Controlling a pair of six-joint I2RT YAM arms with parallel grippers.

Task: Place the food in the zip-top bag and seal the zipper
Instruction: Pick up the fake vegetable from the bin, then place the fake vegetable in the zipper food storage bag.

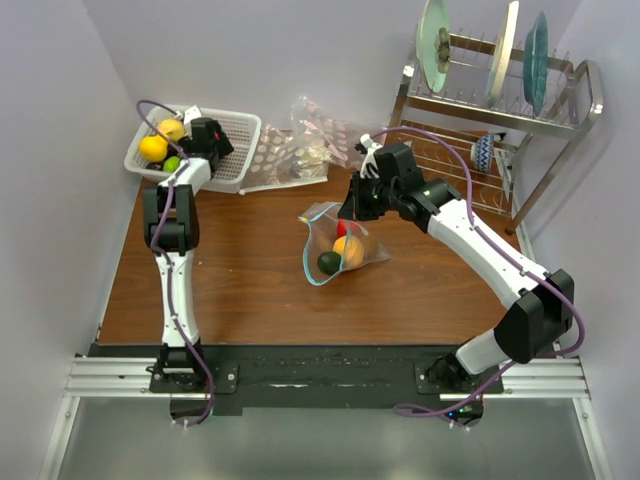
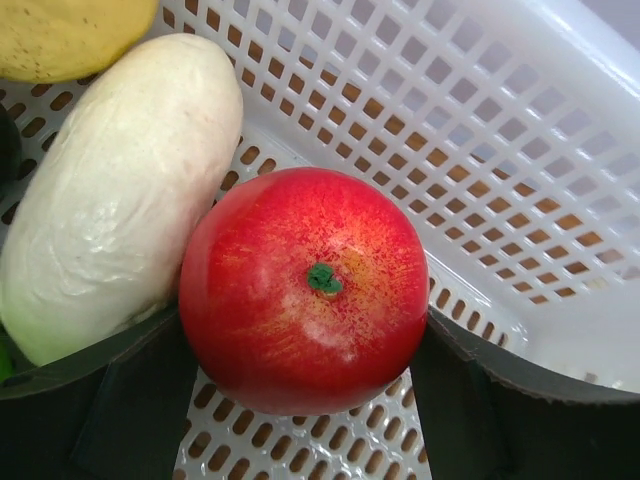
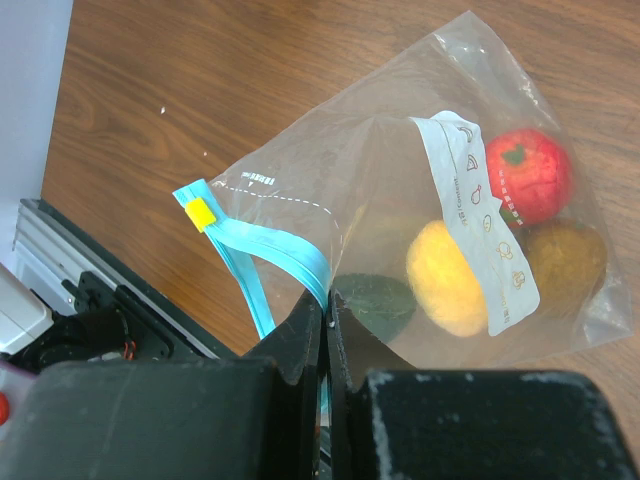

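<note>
Jaws of the right gripper (image 3: 327, 330) clench the zipper (image 3: 262, 240) of the bag (image 3: 370, 170), which lies on the table (image 1: 240, 290) holding red, yellow and green food (image 3: 448, 275). Farther back, the left gripper (image 2: 305, 345) flanks a red apple (image 2: 300, 260) in the basket (image 2: 480, 130); whether it grips cannot be told.

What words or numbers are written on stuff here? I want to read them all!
Nothing here can actually be read.
On the clear bag, by the blue zipper: tiny white print, too small to read.
Also on the bag: a white strip with little food drawings, any letters too blurred.
On the white basket and red apple: no writing.
</note>
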